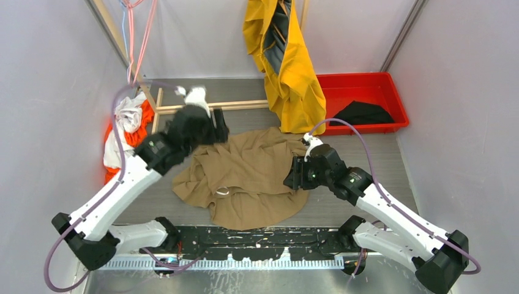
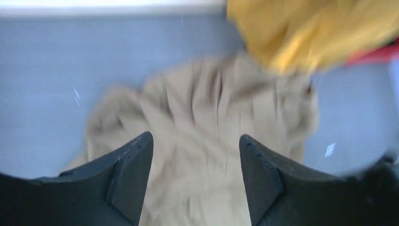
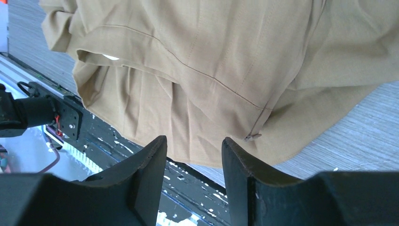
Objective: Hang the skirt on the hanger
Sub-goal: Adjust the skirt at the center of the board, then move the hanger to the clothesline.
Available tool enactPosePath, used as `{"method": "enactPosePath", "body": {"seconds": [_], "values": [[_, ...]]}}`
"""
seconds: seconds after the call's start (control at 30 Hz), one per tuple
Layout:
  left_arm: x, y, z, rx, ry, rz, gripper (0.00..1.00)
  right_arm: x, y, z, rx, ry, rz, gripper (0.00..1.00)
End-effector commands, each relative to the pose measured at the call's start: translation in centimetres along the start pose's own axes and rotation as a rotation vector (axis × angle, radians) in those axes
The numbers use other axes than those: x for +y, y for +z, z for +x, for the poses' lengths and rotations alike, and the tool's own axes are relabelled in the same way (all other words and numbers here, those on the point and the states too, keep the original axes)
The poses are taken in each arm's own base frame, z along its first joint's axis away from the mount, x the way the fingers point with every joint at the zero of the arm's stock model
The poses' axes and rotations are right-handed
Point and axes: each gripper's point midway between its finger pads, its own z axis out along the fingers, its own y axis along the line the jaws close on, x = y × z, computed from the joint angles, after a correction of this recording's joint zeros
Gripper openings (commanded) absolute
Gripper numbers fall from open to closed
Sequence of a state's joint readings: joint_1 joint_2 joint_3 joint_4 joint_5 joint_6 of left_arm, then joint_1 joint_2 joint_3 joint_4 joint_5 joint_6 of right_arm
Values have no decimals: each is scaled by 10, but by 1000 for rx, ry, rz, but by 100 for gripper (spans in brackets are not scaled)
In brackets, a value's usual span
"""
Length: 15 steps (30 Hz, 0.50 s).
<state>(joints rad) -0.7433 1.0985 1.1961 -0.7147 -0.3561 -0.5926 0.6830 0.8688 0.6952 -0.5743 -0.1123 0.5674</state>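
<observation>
The tan skirt (image 1: pixel 251 171) lies crumpled on the grey table, mid-centre. My left gripper (image 1: pixel 217 131) is open and empty, held above the skirt's far left part; the left wrist view is blurred and shows the skirt (image 2: pixel 202 108) below the spread gripper (image 2: pixel 196 141). My right gripper (image 1: pixel 292 174) is open and empty at the skirt's right edge. In the right wrist view the gripper (image 3: pixel 194 141) hovers by the skirt's hem (image 3: pixel 211 56), close to a small zip pull (image 3: pixel 252 137). I see no hanger clearly.
A yellow garment (image 1: pixel 287 61) hangs at the back centre. A red bin (image 1: pixel 367 92) holding a black cloth (image 1: pixel 364 113) stands back right. White and orange clothes (image 1: pixel 125 122) lie at the left wall. A wooden rail (image 1: pixel 238 105) runs behind the skirt.
</observation>
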Motion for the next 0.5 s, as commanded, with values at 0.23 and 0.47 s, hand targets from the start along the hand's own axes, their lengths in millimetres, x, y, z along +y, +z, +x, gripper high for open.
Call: {"method": "enactPosePath", "body": {"seconds": [0.23, 0.47], "values": [[61, -76, -257, -467, 71, -225, 66, 35, -22, -35, -93, -53, -103, 52], [142, -85, -312, -586, -37, -312, 62, 37, -21, -34, -89, -55, -113, 52]]}}
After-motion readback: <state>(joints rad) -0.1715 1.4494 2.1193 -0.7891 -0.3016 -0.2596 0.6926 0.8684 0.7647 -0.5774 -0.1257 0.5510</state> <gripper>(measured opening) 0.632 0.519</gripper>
